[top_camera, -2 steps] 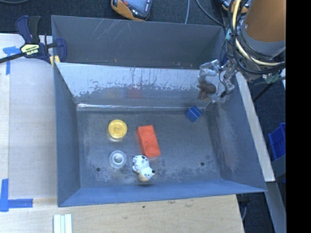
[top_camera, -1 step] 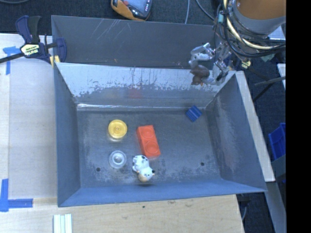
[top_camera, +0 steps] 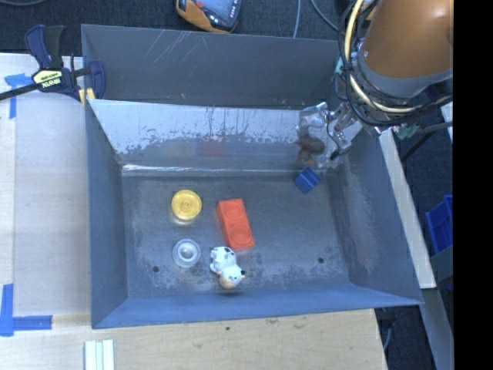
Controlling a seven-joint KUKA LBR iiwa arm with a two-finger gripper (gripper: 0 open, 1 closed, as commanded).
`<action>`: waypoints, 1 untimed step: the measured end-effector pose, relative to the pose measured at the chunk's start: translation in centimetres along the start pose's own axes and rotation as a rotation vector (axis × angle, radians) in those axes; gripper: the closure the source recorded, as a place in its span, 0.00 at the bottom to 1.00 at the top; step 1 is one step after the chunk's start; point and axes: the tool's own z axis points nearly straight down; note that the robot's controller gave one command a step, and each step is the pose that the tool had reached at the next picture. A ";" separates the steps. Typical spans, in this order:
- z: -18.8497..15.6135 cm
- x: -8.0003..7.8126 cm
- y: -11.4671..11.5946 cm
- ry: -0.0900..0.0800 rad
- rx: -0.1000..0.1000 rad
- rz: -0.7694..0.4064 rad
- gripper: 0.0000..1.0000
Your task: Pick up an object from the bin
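As we look down into the grey metal bin [top_camera: 104, 230], we see the arm reaching in from the right, with its gripper [top_camera: 317, 146] at the back right corner, close to the sloping rear wall. We cannot tell whether its jaws are open or closed. Just below it, a small blue block [top_camera: 306, 180] lies at the foot of that wall; whether they touch is unclear. Well apart, on the left of the floor, lie a yellow disc [top_camera: 186, 205], a red brick [top_camera: 234, 223], a clear round cap [top_camera: 186, 253] and a small white toy figure [top_camera: 226, 267].
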 end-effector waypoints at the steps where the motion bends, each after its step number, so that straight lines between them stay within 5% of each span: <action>1: 7.9 1.2 7.5 0.004 -0.005 -0.167 1.00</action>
